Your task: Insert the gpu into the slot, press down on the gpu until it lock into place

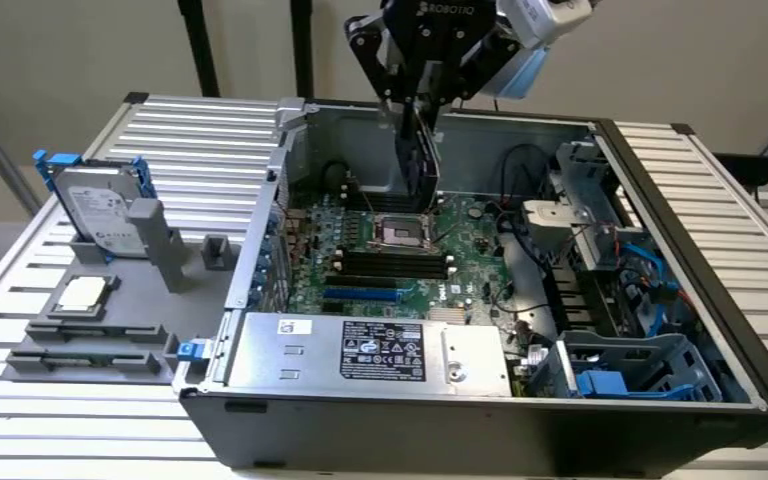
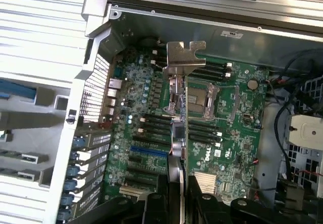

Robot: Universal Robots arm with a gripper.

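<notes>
My gripper (image 1: 422, 105) hangs above the open computer case (image 1: 704, 300), shut on the gpu (image 1: 418, 165). The card hangs edge-down over the rear part of the motherboard (image 1: 471, 250), well clear of it. In the wrist view the gpu (image 2: 177, 133) appears edge-on between my fingertips (image 2: 164, 204), and its silver bracket (image 2: 184, 57) is at the far end. The bright-blue slot (image 1: 357, 296) lies on the board toward the exterior view's left of the card, near the power supply. In the wrist view the slot (image 2: 149, 151) sits beside the card's line, not under it.
A silver power supply box (image 1: 371, 350) fills the case's front. The CPU socket (image 1: 398, 232) and black memory slots (image 1: 384, 265) lie under the card. Cables and a blue drive cage (image 1: 624, 375) crowd the exterior view's right. A hard drive (image 1: 97, 215) and fixtures stand outside.
</notes>
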